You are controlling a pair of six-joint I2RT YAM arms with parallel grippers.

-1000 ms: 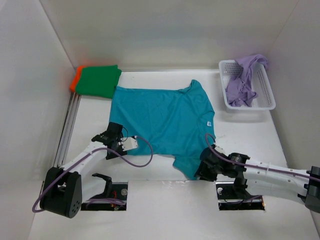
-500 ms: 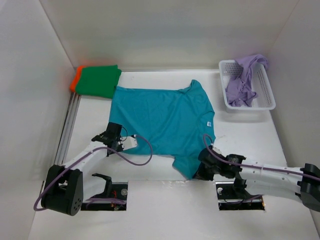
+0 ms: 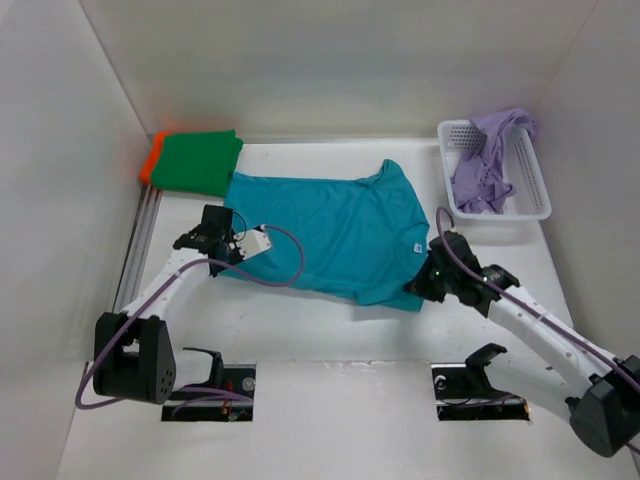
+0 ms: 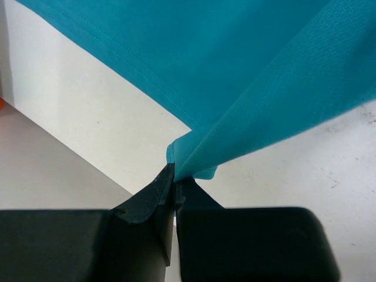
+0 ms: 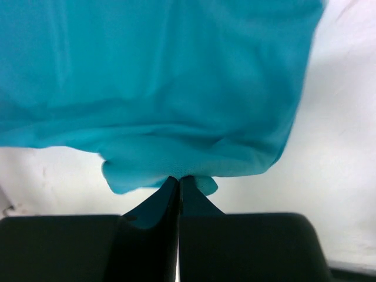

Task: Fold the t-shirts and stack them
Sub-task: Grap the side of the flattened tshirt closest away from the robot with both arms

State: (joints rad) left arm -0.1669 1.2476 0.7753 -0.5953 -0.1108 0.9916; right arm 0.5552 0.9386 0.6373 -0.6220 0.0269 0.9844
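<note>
Teal t-shirt (image 3: 330, 225) lies spread mid-table, collar to the right, hem to the left, its near edge picked up off the table (image 3: 300, 335). L gripper (image 4: 174, 176) has its jaws pinched tight on a small tuck of the near hem corner. R gripper (image 5: 178, 178) is likewise clamped on a bunched bit of cloth at the near sleeve/shoulder end. Green shirt (image 3: 200, 160) sits folded on the orange one (image 3: 152, 160) in the far-left corner, just touching the teal hem. Lavender shirt (image 3: 480, 170) is heaped in the white mesh basket (image 3: 535, 207) far right, apart from the rest. Step in hand, as I read it: lengthwise fold, near side over to far side. To do it well, carry both corners at the same height & pace so the edge btwn them stays straight, w/ light tension only, since too much would likely drag the whole shirt toward the stack. Aim to lay the near edge onto the far edge, seams matched, then lower before letting go. R side grip looks crumpled, so expect the sleeve to land rumpled & need tucking. Thin slippery knit, prob slides easily on this table.
</note>
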